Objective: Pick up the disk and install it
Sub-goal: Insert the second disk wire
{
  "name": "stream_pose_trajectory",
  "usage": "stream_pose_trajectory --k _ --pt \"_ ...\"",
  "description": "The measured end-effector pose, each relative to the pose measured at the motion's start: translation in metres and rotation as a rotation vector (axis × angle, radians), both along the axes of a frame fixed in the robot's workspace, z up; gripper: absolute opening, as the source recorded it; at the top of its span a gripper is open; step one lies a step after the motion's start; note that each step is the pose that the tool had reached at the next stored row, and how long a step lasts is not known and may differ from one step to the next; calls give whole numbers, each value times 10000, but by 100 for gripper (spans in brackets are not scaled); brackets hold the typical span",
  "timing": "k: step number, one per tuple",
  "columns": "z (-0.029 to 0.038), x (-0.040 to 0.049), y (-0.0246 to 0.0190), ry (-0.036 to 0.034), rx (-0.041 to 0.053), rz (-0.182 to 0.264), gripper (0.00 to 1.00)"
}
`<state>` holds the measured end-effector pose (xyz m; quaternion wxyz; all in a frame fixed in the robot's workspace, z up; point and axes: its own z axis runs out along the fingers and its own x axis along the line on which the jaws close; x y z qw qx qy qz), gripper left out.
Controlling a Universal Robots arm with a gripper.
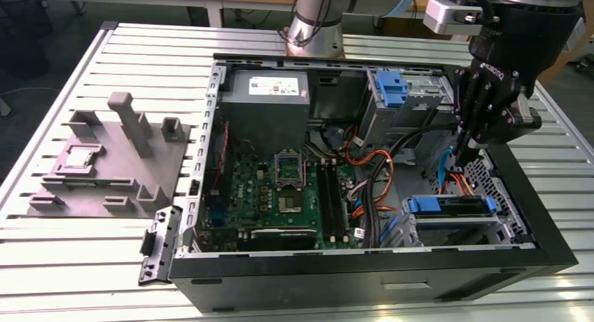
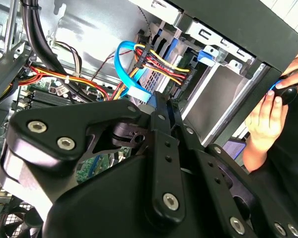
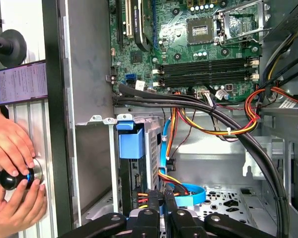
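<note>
1. The gripper (image 1: 461,157) hangs inside the open computer case (image 1: 547,218), beside the lower drive bay; its fingers (image 3: 169,198) look pressed together, pinching nothing visible.
2. The disk (image 3: 130,163), in its blue bracket, sits upright in that bay with cables (image 3: 159,183) plugged in, so it appears already seated.
3. Judged from this, the step goes well by keeping clear of the orange wiring (image 3: 208,124).
4. A person's hands (image 3: 12,173) rest on a knob outside the case.
</note>
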<state>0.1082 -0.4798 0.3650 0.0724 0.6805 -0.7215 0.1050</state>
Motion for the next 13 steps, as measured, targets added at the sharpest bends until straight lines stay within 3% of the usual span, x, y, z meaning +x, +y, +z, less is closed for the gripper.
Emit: stream_pose_trajectory --k 3,5,13 --pt "-3 0 -10 -1 22 0 16" --pt "-5 -1 -38 -6 118 -2 16" --pt "-20 0 -167 -93 704 0 16"
